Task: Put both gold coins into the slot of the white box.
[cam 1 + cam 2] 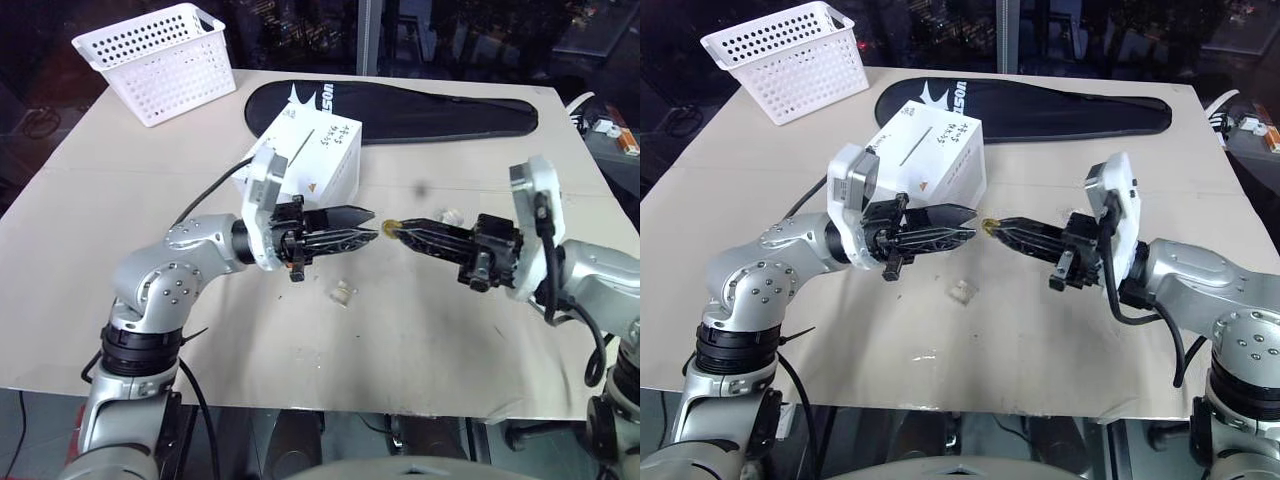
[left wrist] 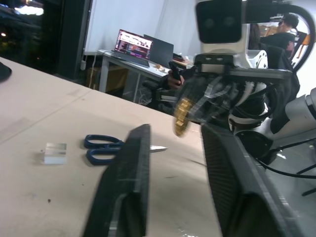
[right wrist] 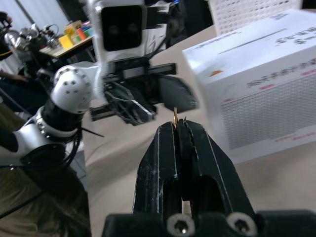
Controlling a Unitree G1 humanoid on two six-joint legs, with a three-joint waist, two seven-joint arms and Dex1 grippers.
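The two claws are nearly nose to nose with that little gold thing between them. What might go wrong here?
The right gripper pinches a gold coin by just an edge at its fingertips, above the table; a nudge might knock it loose.

The left gripper, fingers apart, is almost touching it, so a handover may fumble.

A dropped coin might roll off, away from the white box and its slot.

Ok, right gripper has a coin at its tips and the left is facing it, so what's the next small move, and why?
Probably ease the left gripper forward until its open fingers straddle the gold coin, then close. The right gripper pinches the coin only at its tips, facing the left, apparently short of it.
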